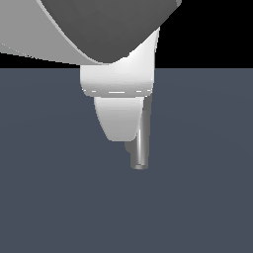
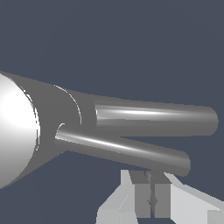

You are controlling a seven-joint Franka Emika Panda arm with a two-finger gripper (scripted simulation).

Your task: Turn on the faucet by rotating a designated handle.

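In the wrist view the faucet (image 2: 50, 111) is a grey column with a bright round top cap (image 2: 13, 127). Two tubes project sideways from it. The thicker, shinier one is the spout (image 2: 153, 116). The slimmer rod starting near the cap is the handle (image 2: 127, 151). My gripper (image 2: 151, 199) sits close beside the handle's free end, its fingers (image 2: 141, 197) pressed together with nothing between them. In the exterior view my white gripper (image 1: 118, 131) hangs in front of the faucet and hides most of it. Only one grey tube (image 1: 140, 148) shows behind it; I cannot tell which part it is.
A flat dark blue-grey ground (image 1: 207, 197) lies all around the faucet. My arm's large grey and white link (image 1: 99, 29) fills the top of the exterior view and blocks what is behind it.
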